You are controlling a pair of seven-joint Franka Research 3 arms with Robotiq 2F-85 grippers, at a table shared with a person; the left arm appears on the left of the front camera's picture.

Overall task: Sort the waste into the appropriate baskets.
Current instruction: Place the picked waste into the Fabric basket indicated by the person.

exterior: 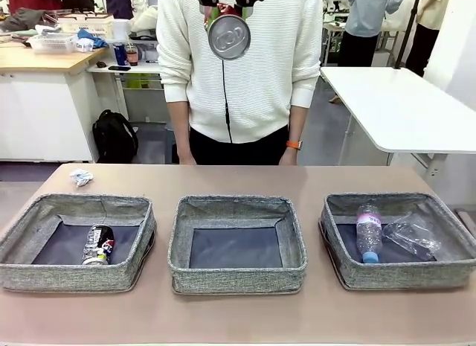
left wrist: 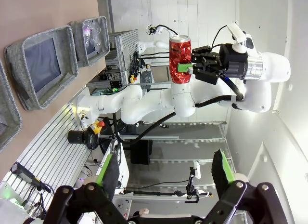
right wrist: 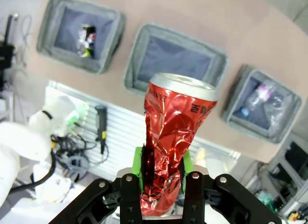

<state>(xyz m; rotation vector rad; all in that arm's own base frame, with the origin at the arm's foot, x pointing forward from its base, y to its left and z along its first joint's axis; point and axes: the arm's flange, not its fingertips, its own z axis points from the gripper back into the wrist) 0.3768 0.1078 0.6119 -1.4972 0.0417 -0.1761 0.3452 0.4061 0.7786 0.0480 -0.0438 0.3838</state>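
left claw (left wrist: 163, 162): jaws wide apart (green pads (left wrist: 106, 168) facing) | right claw (right wrist: 162, 159): clamped on red soda can (right wrist: 179, 113), aloft

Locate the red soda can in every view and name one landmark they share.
Front view: red soda can at top centre, end-on, before the person's chest.
Left wrist view: can upper middle, held in the right gripper.
Right wrist view: can bottom centre, crumpled, clamped in the gripper.
Shared landmark: middle basket.
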